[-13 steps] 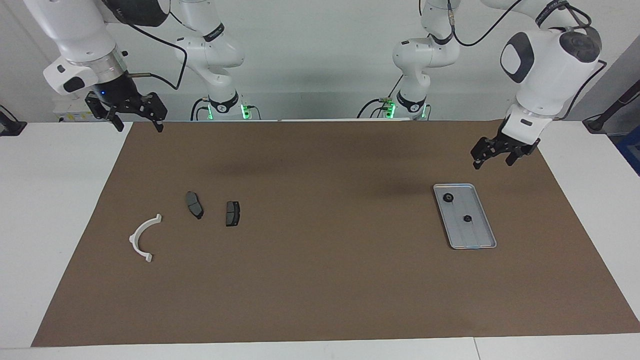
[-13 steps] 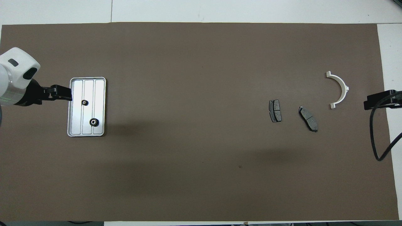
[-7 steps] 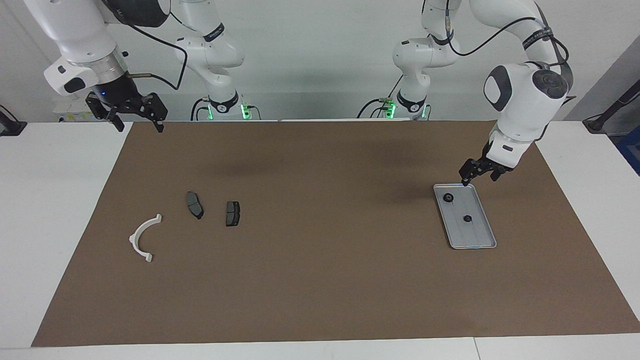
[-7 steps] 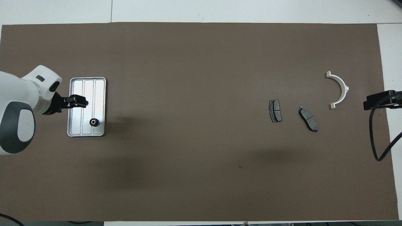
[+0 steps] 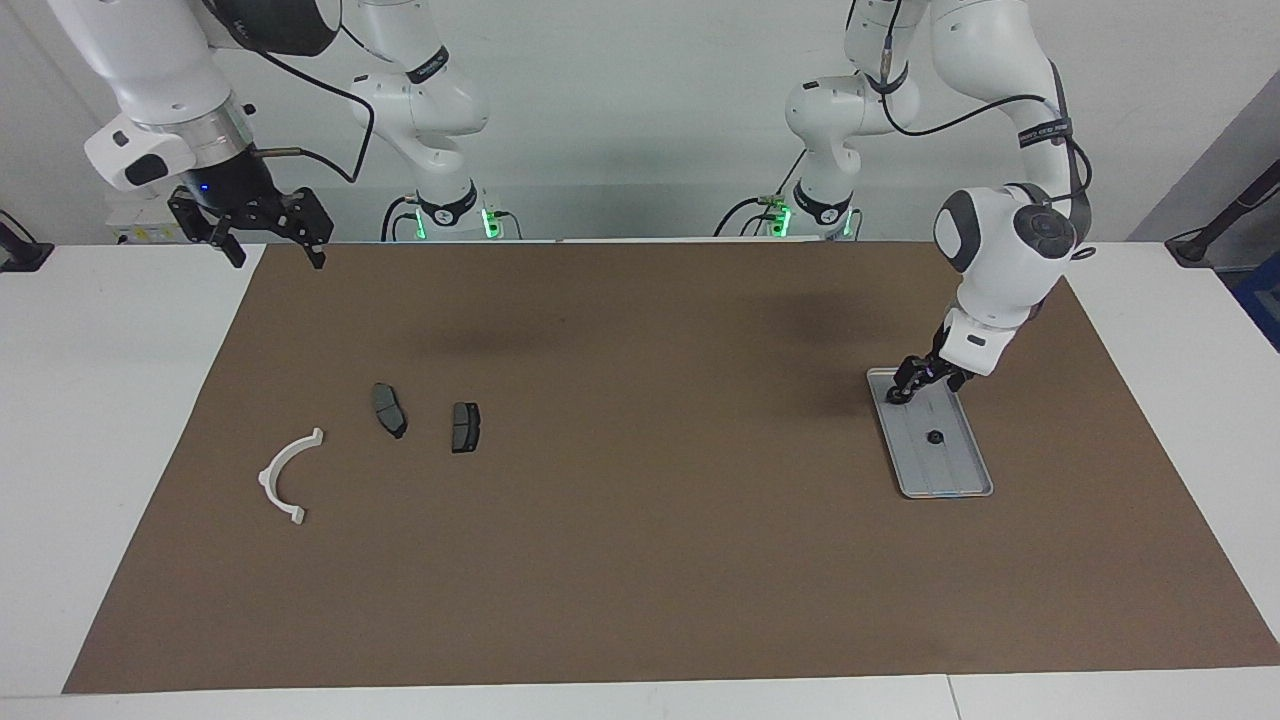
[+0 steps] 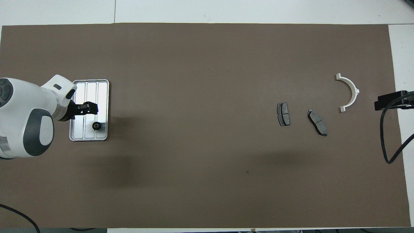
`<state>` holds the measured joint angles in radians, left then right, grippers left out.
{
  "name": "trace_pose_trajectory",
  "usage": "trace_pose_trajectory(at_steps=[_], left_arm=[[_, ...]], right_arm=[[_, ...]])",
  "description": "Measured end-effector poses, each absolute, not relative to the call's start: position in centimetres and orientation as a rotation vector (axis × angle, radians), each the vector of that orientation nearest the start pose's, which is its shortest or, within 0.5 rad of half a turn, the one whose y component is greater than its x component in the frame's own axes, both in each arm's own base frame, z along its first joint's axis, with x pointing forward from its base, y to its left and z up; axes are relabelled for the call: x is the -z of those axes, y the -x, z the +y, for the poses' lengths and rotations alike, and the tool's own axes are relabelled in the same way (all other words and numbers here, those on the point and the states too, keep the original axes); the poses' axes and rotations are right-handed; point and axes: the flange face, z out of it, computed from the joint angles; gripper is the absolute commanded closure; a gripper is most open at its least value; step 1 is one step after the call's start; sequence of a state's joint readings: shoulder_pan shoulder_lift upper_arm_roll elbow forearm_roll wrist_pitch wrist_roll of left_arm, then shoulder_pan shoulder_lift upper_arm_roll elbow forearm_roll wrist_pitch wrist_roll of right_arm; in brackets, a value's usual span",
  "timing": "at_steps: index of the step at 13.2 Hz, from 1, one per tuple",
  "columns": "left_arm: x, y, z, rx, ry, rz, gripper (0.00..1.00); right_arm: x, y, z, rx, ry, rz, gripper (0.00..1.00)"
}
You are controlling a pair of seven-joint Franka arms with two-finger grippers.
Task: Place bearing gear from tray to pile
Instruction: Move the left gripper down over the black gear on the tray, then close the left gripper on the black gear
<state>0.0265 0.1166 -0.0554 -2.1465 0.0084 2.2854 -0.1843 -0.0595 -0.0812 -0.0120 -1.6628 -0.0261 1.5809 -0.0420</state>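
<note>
No gear is at the pile yet. The farther bearing gear [image 5: 933, 437] and the nearer bearing gear [image 6: 96, 126] lie in the tray [image 5: 950, 478], toward the left arm's end of the tabletop [image 5: 640, 600]. The pile, a white bracket [image 5: 285, 478] and brake pads [image 5: 390, 410], is well apart. The left tool [image 5: 900, 392] is low over the tray; it is open. The right tool [image 5: 270, 228] waits, wide. The gears are flat and round w/ bore up, so no long axis.

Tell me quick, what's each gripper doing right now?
Left gripper: open, over the tray, holding nothing.
Right gripper: open, empty, waiting at its end of the table.
</note>
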Motion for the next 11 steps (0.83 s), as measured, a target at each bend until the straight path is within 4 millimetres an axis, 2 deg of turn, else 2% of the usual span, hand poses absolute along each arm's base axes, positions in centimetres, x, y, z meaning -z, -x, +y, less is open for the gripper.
trace_pose_trajectory(at_steps=[3,11], left_arm=[[-32.7,-55.5,-1.8,0.006,3.135,-0.248,0.24],[-30.9,-54.3,-2.0,-0.056,3.131,-0.245,0.25]], right_arm=[[-62.1,-52.8,-4.1,-0.019,3.166,0.046,0.0],[-61.7,-52.7,-4.3,-0.032,3.165,0.04,0.0]])
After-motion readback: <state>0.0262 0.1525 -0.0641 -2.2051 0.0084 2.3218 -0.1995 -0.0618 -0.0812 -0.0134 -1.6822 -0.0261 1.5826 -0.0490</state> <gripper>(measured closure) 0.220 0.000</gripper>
